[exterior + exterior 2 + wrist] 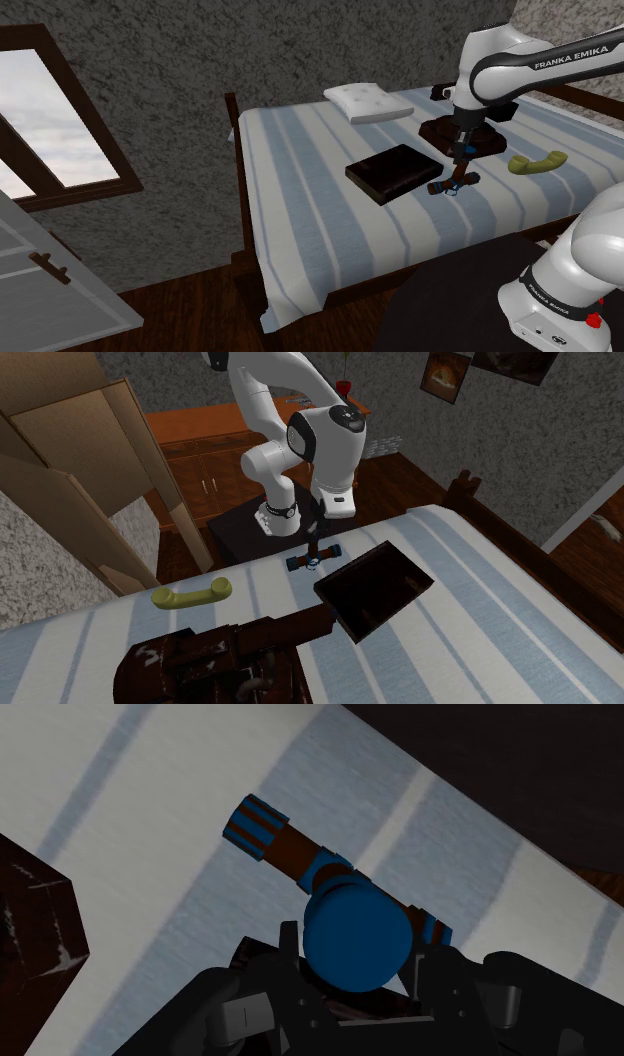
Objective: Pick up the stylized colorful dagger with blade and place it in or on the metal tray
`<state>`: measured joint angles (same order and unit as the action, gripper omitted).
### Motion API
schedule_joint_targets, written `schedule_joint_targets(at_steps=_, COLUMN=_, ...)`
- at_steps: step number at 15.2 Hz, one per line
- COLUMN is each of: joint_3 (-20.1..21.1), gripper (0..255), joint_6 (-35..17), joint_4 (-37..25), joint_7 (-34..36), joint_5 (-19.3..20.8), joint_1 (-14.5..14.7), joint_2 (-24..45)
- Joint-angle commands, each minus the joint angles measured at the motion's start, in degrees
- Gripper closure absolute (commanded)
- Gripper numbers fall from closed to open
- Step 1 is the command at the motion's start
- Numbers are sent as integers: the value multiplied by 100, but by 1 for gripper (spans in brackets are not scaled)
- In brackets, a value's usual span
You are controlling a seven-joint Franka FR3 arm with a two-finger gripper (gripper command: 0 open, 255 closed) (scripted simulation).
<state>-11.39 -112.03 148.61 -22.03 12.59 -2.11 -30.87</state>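
The dagger [447, 187] [322, 558] is a short blue and brown piece lying on the striped bed between the tray and the bed's edge by the stand. My gripper [459, 177] [315, 549] comes straight down on its middle. In the wrist view the dagger [285, 852] shows a banded blue and brown grip and a round blue part, which the gripper [355, 966] clasps between its black fingers [290, 942]. The tray [393, 171] [375, 590] [30, 919] is a dark, flat rectangle lying on the bed right beside the dagger.
A yellow-green phone handset [536, 163] [191, 594] lies on the bed near the gripper. A dark brown object [462, 135] [200, 657] sits behind it, and a white pillow [367, 101] at the head. The bed's edge [330, 290] drops to a wooden floor.
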Motion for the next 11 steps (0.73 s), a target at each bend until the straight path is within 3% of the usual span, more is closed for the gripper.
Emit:
schedule_joint_targets(at_steps=1, joint_3=0, gripper=255, joint_6=0, joint_4=0, joint_7=0, joint_5=0, joint_1=0, joint_2=0)
schedule_joint_targets(at_steps=7, joint_3=0, gripper=255, joint_6=-2, joint_4=0, joint_7=0, joint_5=1, joint_1=-1, joint_2=1)
schedule_joint_targets(at_steps=11, joint_3=36, gripper=255, joint_6=341, joint_4=-234, joint_7=-31, joint_5=-33, joint_1=8, joint_2=-109)
